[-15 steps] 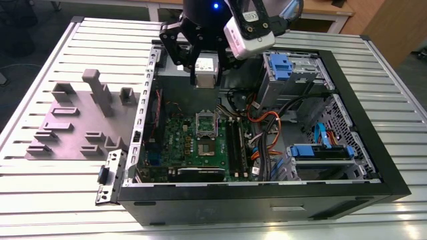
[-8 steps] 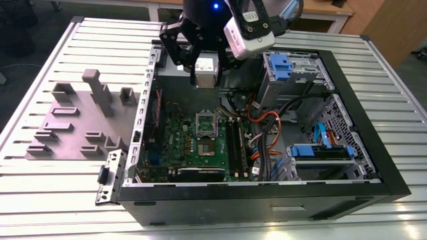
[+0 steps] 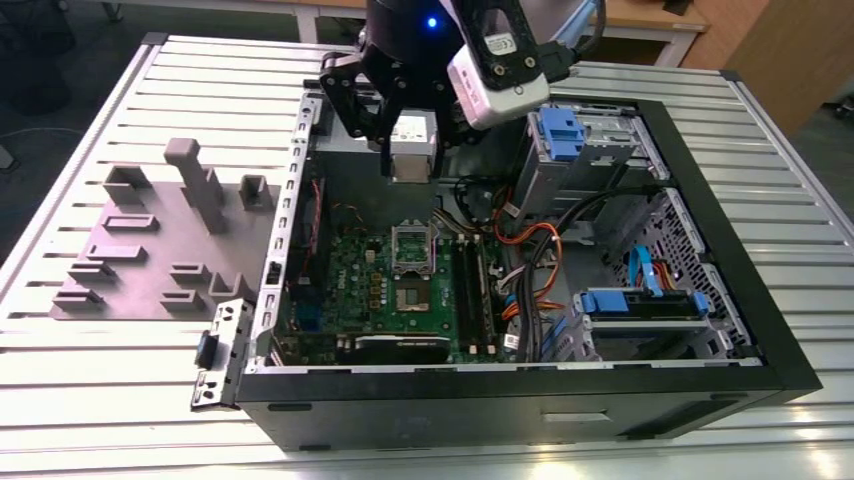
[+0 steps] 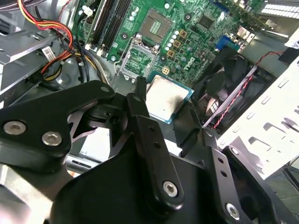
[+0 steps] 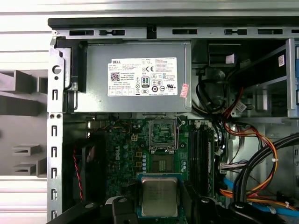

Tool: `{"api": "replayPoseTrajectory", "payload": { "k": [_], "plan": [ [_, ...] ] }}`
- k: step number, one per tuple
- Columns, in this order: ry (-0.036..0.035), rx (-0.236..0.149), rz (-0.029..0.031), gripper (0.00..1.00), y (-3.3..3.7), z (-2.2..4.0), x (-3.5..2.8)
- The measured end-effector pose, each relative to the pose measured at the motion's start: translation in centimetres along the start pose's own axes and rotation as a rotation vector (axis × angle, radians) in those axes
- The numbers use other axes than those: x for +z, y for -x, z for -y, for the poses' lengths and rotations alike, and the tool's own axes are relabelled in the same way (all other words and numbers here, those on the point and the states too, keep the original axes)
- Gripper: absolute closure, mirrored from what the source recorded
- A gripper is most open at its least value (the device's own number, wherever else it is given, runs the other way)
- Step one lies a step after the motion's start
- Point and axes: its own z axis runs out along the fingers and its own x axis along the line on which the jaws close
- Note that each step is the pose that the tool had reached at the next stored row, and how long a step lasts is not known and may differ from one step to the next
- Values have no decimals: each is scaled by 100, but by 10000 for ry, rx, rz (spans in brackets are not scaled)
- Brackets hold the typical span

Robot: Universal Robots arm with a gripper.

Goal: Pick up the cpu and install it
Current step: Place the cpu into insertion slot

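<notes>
Holding the cpu over the motherboard

My gripper (image 4: pixel 163 101) is narrowed onto the cpu (image 4: pixel 166 95), one finger against each opposite edge. I carry the cpu flat, metal top up, raised above the green motherboard (image 4: pixel 196 32), apart from the socket frame (image 4: pixel 138 59).

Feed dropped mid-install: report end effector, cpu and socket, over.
End effector shut on the cpu, held over the open computer case. Socket uncovered on the motherboard. Cables beside the board, not across the socket.
</notes>
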Motion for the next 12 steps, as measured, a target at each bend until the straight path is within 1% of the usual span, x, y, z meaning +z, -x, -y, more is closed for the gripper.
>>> {"api": "replayPoseTrajectory", "payload": {
  "k": [3, 7, 12],
  "plan": [
    [0, 3, 0, 53, 1, 11, 36],
    [-1, 4, 0, 53, 3, 29, 103],
    [-1, 4, 0, 53, 5, 33, 165]
  ]
}}
